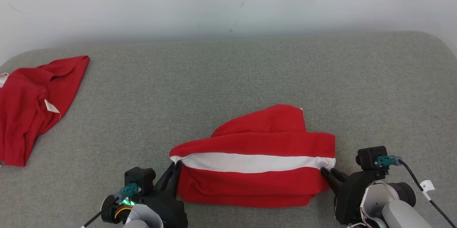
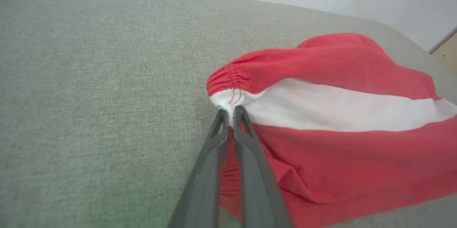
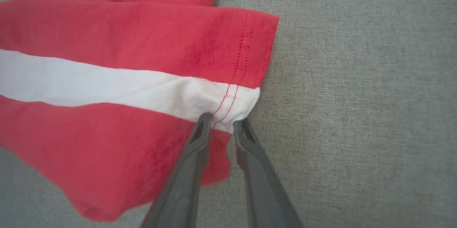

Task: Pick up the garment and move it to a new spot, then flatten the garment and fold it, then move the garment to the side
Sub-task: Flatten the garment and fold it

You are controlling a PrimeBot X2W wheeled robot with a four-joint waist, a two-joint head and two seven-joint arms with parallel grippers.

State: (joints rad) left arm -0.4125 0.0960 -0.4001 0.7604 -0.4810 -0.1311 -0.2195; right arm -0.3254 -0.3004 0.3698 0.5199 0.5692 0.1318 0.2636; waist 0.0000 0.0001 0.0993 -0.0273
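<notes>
Two grippers at the near edge: the left gripper pinches the striped garment at its left end, the right gripper pinches its bunched right hem (white band). It lies near-centre on the grey worktop. A second red garment sits far left.

We see a red garment with one white band running from our dark grey left fingers to our dark grey right fingers. Red stitching crosses the white at the tips. Under the fingers the cushion is flecked grey, and far left of the left fingers lies a second red cloth with a white tag
</notes>
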